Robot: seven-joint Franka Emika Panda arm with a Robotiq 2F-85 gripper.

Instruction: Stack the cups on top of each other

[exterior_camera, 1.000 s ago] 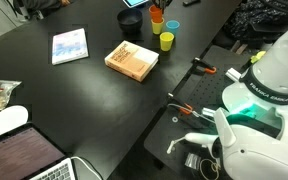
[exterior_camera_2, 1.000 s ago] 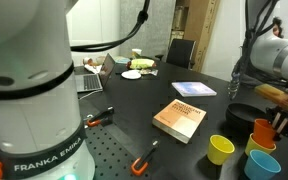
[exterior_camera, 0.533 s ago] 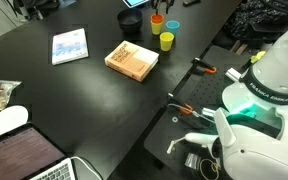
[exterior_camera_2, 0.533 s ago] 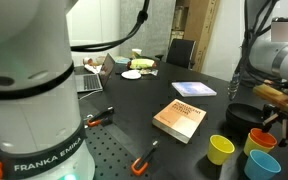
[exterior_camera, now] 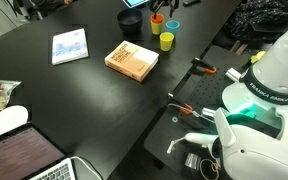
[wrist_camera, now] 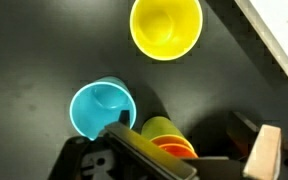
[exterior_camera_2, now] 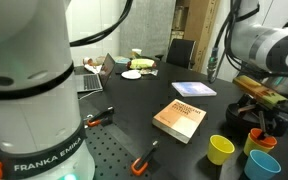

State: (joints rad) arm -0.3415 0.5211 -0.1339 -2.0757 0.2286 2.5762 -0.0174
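Observation:
Looking down in the wrist view, an orange cup (wrist_camera: pixel 169 148) sits nested inside a yellow cup (wrist_camera: pixel 156 127). This stack stands on the black table between the wide-apart fingers of my gripper (wrist_camera: pixel 189 160), which is open and holds nothing. A blue cup (wrist_camera: pixel 102 108) stands just beside the stack, and a second yellow cup (wrist_camera: pixel 166 27) stands farther off. In an exterior view the gripper (exterior_camera_2: pixel 267 122) hangs right above the stack (exterior_camera_2: pixel 261 140), with the blue cup (exterior_camera_2: pixel 261 165) and the lone yellow cup (exterior_camera_2: pixel 220 149) next to it.
A tan book (exterior_camera: pixel 132 60) lies near the cups and a dark round dish (exterior_camera_2: pixel 242 115) sits behind them. A blue-white booklet (exterior_camera: pixel 69 45) lies farther away, a laptop (exterior_camera: pixel 24 155) at the table's corner. Orange-handled tools (exterior_camera_2: pixel 144 158) lie near the robot base (exterior_camera: pixel 249 130).
The jaws have gone from shut to wide open, letting go of the orange cup inside the yellow one. The arm has lifted a little above the stack.

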